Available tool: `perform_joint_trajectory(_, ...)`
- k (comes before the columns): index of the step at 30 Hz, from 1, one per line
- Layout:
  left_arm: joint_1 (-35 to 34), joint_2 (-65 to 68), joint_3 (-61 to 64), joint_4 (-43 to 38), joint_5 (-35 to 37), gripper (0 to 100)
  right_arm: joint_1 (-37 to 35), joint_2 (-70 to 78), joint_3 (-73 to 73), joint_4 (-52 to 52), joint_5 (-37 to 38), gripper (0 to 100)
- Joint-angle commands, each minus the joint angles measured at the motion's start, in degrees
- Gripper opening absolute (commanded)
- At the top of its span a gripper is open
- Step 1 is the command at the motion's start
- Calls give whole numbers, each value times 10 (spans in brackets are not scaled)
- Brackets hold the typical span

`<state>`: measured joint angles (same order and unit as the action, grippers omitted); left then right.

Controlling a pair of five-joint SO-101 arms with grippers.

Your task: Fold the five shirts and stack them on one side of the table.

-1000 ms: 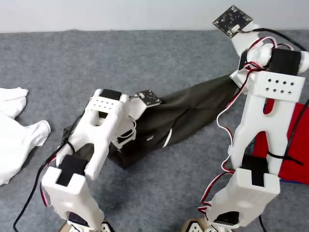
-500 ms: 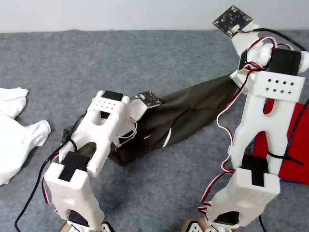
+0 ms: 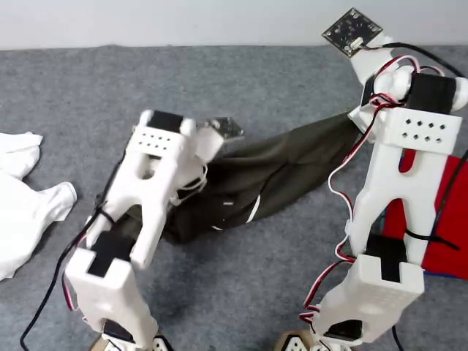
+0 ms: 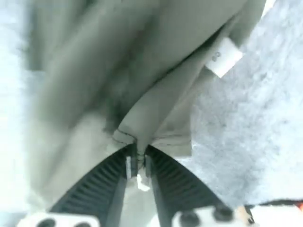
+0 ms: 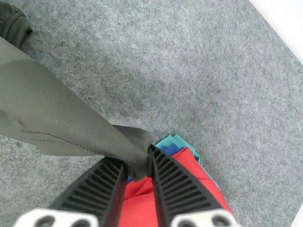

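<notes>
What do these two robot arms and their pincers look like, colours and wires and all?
The left arm and right arm are chunky white plastic shells with black motor blocks and rows of small round holes. Red, white and black wires loop alongside. The left gripper and right gripper have black ribbed fingers. A small dark circuit board sits at each wrist.

At nine o'clock the picture's edge cuts off the white shirt (image 3: pixel 22 205). At four o'clock the red shirt (image 3: pixel 455 252) lies partly behind the right arm (image 3: pixel 398 197). The left arm (image 3: pixel 146 197) hides the near end of the dark shirt (image 3: pixel 285 168); its label (image 4: pixel 222 56) is blurred.
</notes>
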<state>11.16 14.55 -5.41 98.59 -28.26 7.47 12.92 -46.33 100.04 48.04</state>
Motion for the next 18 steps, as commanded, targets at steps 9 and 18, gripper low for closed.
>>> perform_joint_trajectory(9,-2,-188,-35,20,4,19,9,-10,-31,7,-2,10)
perform_joint_trajectory(18,2,-229,51,22,-3,19,22,-22,-31,7,-1,10)
